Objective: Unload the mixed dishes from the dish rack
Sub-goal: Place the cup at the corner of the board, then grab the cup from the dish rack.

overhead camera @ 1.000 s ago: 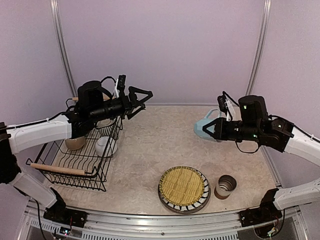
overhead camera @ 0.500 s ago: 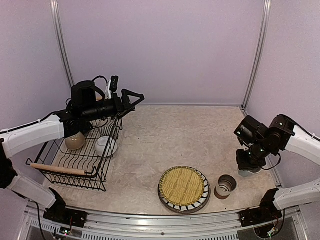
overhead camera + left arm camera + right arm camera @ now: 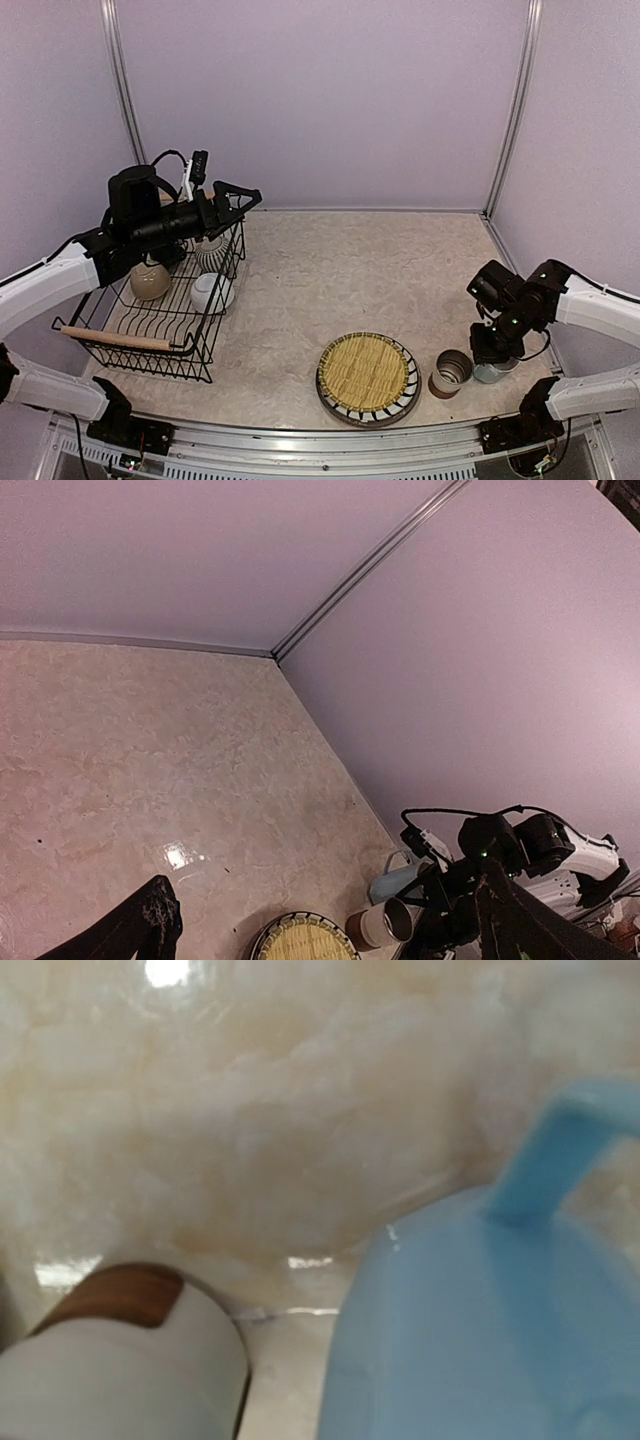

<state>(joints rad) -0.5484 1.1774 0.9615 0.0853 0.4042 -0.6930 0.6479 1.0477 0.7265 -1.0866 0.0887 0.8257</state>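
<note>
- Lower now than a moment ago, the right gripper (image 3: 493, 356) has brought the light blue mug (image 3: 480, 1320) down by the tabletop (image 3: 330, 270), just right of the brown-white cup (image 3: 452, 371).
- Its jaws are clamped on the mug. From the wrist view, the smooth blue wall and the angular handle fill the right half of the frame. I cannot tell whether the base touches the table.
- The left gripper (image 3: 248, 208) has pulled back leftward. It hangs over the far end of the dish rack (image 3: 205, 350) with its jaws spread wide and nothing between them.
- The black wire rack, with its pale wooden bar handle (image 3: 115, 338), holds a rounded beige bowl (image 3: 150, 283), a white bowl (image 3: 210, 292) and a grey-striped pot (image 3: 210, 255).
- Near the front edge, a round yellow woven mat (image 3: 365, 370) lies on the black-and-white striped plate (image 3: 405, 398).
- The marbled beige tabletop is glossy.
</note>
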